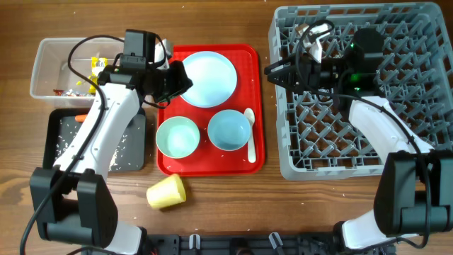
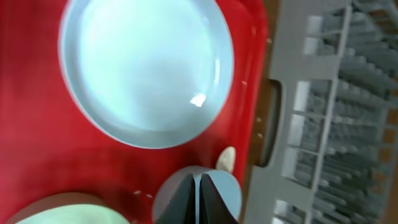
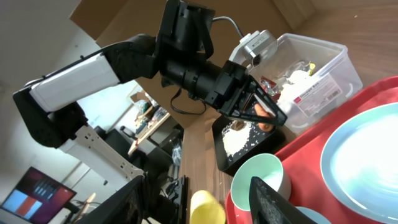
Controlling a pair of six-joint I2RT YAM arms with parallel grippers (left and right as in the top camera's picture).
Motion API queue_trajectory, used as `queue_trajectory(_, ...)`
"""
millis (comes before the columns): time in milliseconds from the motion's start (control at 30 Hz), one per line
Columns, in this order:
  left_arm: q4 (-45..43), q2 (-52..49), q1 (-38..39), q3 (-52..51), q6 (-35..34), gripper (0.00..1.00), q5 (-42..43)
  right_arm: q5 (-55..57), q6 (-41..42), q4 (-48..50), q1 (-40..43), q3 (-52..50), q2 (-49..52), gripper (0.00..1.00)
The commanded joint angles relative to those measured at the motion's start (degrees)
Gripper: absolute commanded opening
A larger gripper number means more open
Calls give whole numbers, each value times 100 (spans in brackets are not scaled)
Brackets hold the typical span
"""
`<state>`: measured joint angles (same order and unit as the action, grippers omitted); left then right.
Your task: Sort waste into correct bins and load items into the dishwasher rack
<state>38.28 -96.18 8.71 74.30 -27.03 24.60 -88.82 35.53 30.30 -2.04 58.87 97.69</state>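
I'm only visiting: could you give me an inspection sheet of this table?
Surface: wooden table.
Job's things: plate, two bowls and spoon on the red tray; yellow cup on its side on the table; rack; wrappers in clear tub; rice in black tray, carrot at its edge.
Clutter: nothing seen.
Grippers: left gripper shut, empty, above the red tray; right gripper open, empty, over the rack.
Cables: black cables along both arms.
Surroundings: a screen in the room beyond.

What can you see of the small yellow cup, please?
The small yellow cup looks like plain, smooth plastic, and no handle shows. It lies tipped on its side on the wooden table, just off the front left corner of the red tray. Whether it touches that tray is unclear. Nothing is holding it.
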Motion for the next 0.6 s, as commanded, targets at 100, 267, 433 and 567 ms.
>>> queue_trajectory(100, 146, 404, 2, 35, 136, 4, -1117, -107, -256, -256, 28, 26, -39, 54)
queue_trajectory(267, 848, 1261, 160, 44, 33, 4, -2024, 98, -247, -645, 166, -85, -39, 54)
queue_trajectory(433, 1829, 2013, 710, 44, -199, 4, -2719, 1250, 400, -1058, 420, -66, -42, 48)
queue_trajectory(567, 2520, 2251, 1182, 44, -367, 8, -3254, 1471, 831, -1071, 597, 254, -131, 50)
